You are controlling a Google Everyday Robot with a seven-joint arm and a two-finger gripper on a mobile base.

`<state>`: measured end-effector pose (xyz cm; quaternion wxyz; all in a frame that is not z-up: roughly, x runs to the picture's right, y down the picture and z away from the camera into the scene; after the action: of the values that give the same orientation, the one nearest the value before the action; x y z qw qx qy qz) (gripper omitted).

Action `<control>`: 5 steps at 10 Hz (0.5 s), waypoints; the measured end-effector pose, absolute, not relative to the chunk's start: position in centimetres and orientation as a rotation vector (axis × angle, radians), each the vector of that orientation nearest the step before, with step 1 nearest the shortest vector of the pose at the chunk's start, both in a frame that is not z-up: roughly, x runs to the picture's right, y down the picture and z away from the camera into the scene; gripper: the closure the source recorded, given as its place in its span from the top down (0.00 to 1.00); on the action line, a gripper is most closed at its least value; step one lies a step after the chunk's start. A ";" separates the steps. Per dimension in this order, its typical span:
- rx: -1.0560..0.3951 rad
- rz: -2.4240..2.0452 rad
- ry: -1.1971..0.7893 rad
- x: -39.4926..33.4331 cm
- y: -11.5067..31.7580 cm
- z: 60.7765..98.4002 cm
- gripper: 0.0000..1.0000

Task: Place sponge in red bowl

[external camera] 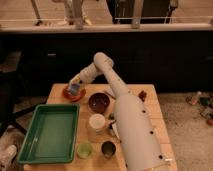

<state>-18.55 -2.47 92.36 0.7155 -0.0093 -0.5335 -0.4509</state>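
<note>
We see what looks like an indoor robot test space: a small wooden surface [150,107] on a speckled hard floor [187,132], backed by a long dark counter [150,55] with metal railings [135,20]. The gripper [74,89] hangs over the surface's far left corner.
</note>
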 end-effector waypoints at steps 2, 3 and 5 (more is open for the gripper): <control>-0.021 -0.998 -1.180 -18.4 -2.5 92.4 0.35; -0.022 -0.999 -1.180 -18.5 -2.4 92.4 0.45; -0.022 -0.998 -1.179 -18.4 -2.4 92.4 0.65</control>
<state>-18.41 -2.43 92.43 0.7160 -0.0099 -0.5328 -0.4510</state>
